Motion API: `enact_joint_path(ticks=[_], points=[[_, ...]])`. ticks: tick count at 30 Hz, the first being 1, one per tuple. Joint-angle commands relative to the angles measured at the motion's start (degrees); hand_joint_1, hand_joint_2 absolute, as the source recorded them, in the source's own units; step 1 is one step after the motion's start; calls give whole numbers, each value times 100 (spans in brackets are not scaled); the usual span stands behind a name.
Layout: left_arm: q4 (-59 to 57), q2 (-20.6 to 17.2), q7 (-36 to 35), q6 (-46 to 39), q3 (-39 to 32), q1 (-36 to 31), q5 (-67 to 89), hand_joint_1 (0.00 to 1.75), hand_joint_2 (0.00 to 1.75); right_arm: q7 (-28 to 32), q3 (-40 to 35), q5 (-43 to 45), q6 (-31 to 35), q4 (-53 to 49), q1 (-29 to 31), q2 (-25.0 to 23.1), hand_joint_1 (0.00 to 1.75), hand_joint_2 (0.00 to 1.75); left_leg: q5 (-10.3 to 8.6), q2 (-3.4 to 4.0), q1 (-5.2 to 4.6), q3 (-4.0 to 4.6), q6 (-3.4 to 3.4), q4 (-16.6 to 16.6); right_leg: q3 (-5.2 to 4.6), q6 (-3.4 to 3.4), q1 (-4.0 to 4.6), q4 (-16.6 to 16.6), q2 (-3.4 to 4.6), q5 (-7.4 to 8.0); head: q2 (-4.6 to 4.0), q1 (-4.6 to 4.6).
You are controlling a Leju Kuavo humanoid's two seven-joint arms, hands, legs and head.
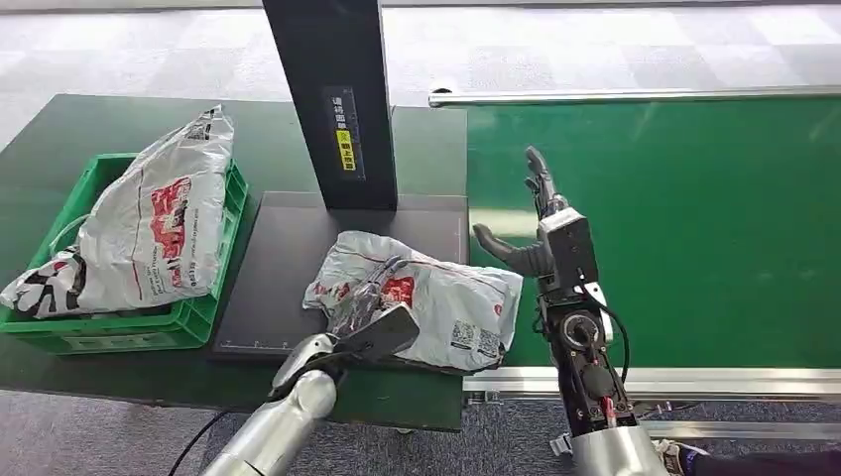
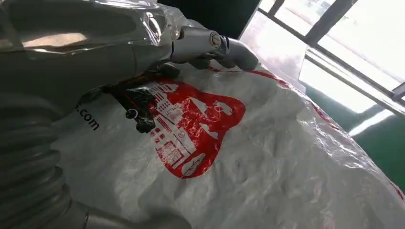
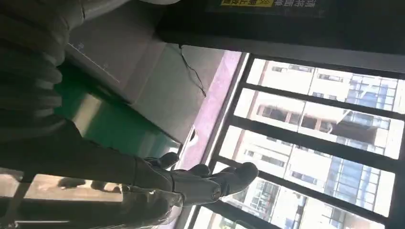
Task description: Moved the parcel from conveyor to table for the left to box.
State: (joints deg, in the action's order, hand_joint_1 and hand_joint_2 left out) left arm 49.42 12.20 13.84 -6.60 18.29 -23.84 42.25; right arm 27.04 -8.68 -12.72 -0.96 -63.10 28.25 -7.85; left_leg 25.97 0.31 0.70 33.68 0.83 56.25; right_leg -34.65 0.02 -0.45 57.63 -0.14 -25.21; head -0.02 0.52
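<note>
Nearest me, my left hand [image 1: 369, 309] gripped the parcel [image 1: 426, 297] on the counter [image 1: 60, 139], its long axis running 9 to 3 o'clock. At its 3 o'clock end my right hand [image 1: 531, 223] stood released over the conveyor [image 1: 694, 218]; the green box [image 1: 99, 332] waited at 9 o'clock, nearer my left.

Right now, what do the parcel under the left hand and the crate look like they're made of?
Parcel: thin glossy plastic mailer film, judging by its crinkles, sheen and printed red logo. Crate: rigid green moulded plastic, with lattice walls. Left hand rests on the parcel.

Table [image 1: 60, 129] (crate [image 1: 203, 312], pad [image 1: 288, 258])
</note>
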Motion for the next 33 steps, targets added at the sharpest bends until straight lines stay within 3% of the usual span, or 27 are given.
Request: enact_joint_path(ticks=[1,5,6,7,8,11,14,19,20,21,30,32,33], points=[[-521,4,-1,18,98,-217,15,12,175,-28,79,8,-15,66,82,90,0,175,1,-8,-1,-14,-5,-6,17,1,0,-8,-6,-3,0,-2],[-521,4,-1,18,98,-217,15,12,175,-28,79,8,-15,66,82,90,0,175,1,-8,-1,-10,-3,-4,13,0,0,-5,-6,-3,0,-2],[-579,8,32,7,119,-248,31,89,175,-21,89,-5,9,38,63,93,0,175,0,-8,-1,-9,-3,-5,11,0,-1,-5,-6,-2,0,-2],[-698,62,128,-75,153,-316,52,152,175,-11,127,-37,55,-43,-3,114,0,175,0,-6,0,-4,-2,-2,7,0,0,-3,-4,-1,0,-2],[-794,159,231,-112,182,-393,42,171,175,-5,208,-36,85,-181,-122,159,0,175,1,-16,0,-12,-3,-6,18,0,0,-7,-13,-5,0,-2],[-1137,468,279,92,298,-817,-118,175,175,-122,642,212,19,-498,-445,302,0,175,-2,-43,1,-8,-5,-4,21,2,1,-7,-39,-10,0,-4],[-1394,660,303,283,363,-1240,-507,175,175,-158,985,314,-67,-187,-366,383,0,175,-3,-54,2,3,-7,6,18,5,2,-5,-51,-9,2,-2],[-1535,664,395,285,378,-1385,-934,175,175,-35,1013,243,-110,-160,-422,432,0,175,-1,-29,-10,-4,-5,0,17,6,-11,-5,-25,0,0,-2],[-1142,647,1283,-1123,99,-1104,-1174,175,175,11,969,247,-70,-446,-624,456,0,175,-1,-23,-9,-6,-4,-2,17,5,-9,-8,-20,1,0,0],[-914,548,1356,-1405,131,-971,-1161,175,175,-8,935,253,-60,-580,-722,458,0,175,1,-14,-9,-9,-3,-3,15,5,-10,-7,-12,1,0,-2],[-722,465,1307,-1364,202,-876,-1219,175,175,-43,892,261,-36,-620,-743,460,0,175,3,0,-8,-6,-6,-4,7,7,-8,-5,2,2,2,-4],[-167,289,1606,-3340,218,-570,-579,175,175,-37,727,247,-38,-580,-685,396,0,175,2,-6,-8,-9,-7,-5,14,7,-8,-7,-4,1,0,-2],[417,282,1671,-3340,-112,-280,-177,175,175,-46,614,236,-17,-611,-678,365,0,175,2,2,-10,-6,-5,-5,6,6,-10,-4,5,3,0,-2]])
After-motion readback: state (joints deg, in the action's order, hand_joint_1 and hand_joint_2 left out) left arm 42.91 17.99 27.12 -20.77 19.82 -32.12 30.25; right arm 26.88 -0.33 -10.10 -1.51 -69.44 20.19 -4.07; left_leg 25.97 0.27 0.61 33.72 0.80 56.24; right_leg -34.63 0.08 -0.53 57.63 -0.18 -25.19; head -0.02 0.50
